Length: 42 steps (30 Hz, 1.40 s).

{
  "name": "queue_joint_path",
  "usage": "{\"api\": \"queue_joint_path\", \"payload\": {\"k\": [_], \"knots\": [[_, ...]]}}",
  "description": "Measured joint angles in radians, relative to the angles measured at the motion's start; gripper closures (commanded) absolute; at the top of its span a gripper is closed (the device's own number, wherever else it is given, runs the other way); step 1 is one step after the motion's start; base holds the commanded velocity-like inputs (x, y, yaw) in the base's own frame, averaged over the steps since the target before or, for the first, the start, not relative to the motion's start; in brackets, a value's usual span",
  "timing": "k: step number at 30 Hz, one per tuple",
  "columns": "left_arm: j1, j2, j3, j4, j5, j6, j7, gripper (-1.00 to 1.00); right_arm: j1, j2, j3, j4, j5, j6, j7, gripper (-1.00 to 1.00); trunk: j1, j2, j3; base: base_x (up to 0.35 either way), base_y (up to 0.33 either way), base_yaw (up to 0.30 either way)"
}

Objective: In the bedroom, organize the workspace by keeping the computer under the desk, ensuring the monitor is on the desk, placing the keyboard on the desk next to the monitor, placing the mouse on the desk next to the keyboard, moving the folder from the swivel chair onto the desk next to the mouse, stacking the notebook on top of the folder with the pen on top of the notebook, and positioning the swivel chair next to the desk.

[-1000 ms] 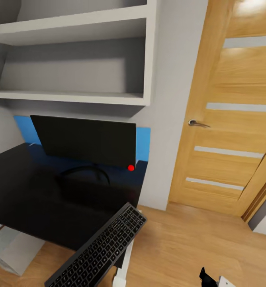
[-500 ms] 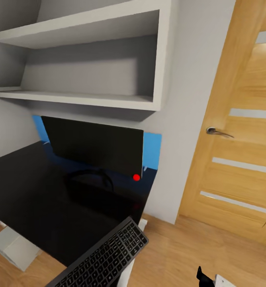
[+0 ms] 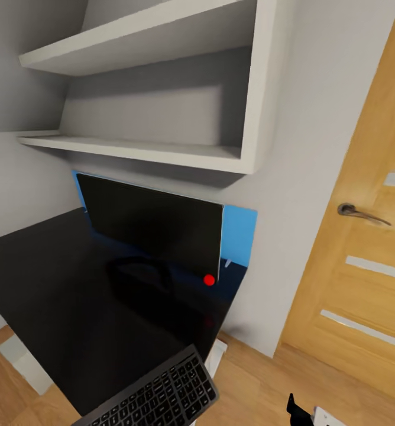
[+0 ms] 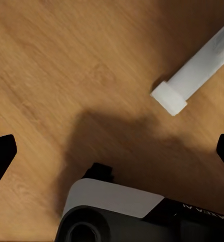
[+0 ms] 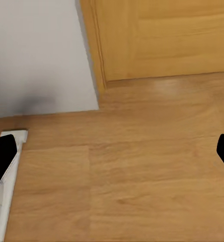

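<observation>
Step in hand: judging from how things lie, the keyboard step. The monitor (image 3: pixel 156 234) already stands on the desk (image 3: pixel 49 290), and the keyboard (image 3: pixel 159 393) lies at the desk's near right corner, skewed to the desk's edges and well short of the monitor.

Monitor: upright toward the back right of the desk, in front of the blue back panel (image 3: pixel 240 236), its red dot at the lower right corner of the screen.

Keyboard: its far end reaches the desk's right edge above the white desk leg (image 3: pixel 214 358); its near end runs out of the head view, so how much of it rests on the desk I cannot tell.

Left tool (image 4: pixel 112 151): fingers spread wide with nothing between them; in the left wrist view it looks down at the wood floor (image 4: pixel 66 65) and a white desk leg (image 4: pixel 195 75), with the robot's own base below.

Right tool (image 5: pixel 112 151): fingers likewise wide apart and empty; in the right wrist view it faces the floor, the grey wall (image 5: pixel 36 55) and the foot of the wooden door (image 5: pixel 162 35).

Keyboard relative to the tools: both tools hang low near the floor, below the desk top and well apart from the keyboard.

Next move: probably raise one arm above the desk's near edge, take hold of the keyboard and shift it inward, square in front of the monitor.

Other task things: mouse, folder, notebook and pen remain to be fetched.
</observation>
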Motion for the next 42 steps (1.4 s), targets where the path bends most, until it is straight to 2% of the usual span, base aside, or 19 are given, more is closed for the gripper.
{"api": "queue_joint_path", "payload": {"k": [7, 11, 22, 29, 36, 38, 39, 42], "knots": [[0.000, 0.000, 0.001, 0.000, 0.001, -0.001, 0.000, -1.00, 0.000, 0.000, -0.001, 0.000, 0.044, 0.000, -0.001, -1.00, 0.000, 0.000, 0.002, 0.150, -0.155, 0.280], [0.000, 0.000, 0.001, 0.000, 0.001, -0.001, 0.000, -1.00, 0.000, 0.000, -0.002, 0.000, 0.055, 0.001, -0.001, -1.00, 0.000, 0.000, 0.002, 0.041, -0.040, 0.285], [0.000, 0.000, 0.001, 0.000, 0.001, -0.002, 0.000, -1.00, 0.000, 0.000, -0.001, 0.000, 0.058, 0.004, -0.001, -1.00, 0.001, 0.000, 0.002, -0.050, -0.004, 0.273], [0.000, 0.000, 0.001, 0.000, 0.001, -0.001, 0.000, -1.00, 0.001, 0.010, -0.001, 0.000, 0.059, 0.002, -0.001, -1.00, 0.001, 0.000, 0.002, -0.292, 0.000, 0.057], [0.000, 0.004, 0.004, 0.000, 0.003, -0.002, 0.000, -1.00, 0.002, 0.004, 0.000, -0.002, 0.058, 0.000, -0.002, -1.00, 0.000, 0.000, 0.002, -0.185, 0.000, 0.004], [0.000, 0.005, 0.005, 0.000, 0.003, -0.005, 0.000, -1.00, 0.002, 0.001, 0.008, -0.002, 0.070, 0.000, -0.002, -1.00, 0.000, 0.000, 0.002, -0.009, 0.000, 0.000], [0.000, 0.012, 0.009, 0.000, 0.007, -0.017, 0.004, -1.00, 0.001, -0.026, 0.049, -0.009, 0.139, 0.001, -0.005, -1.00, 0.000, 0.000, 0.002, -0.002, 0.000, 0.000], [0.000, 0.020, 0.033, 0.001, 0.010, -0.014, 0.005, -1.00, 0.000, -0.042, 0.058, -0.025, 0.155, 0.005, -0.007, -1.00, 0.000, 0.000, 0.002, 0.000, 0.000, 0.000]]}}
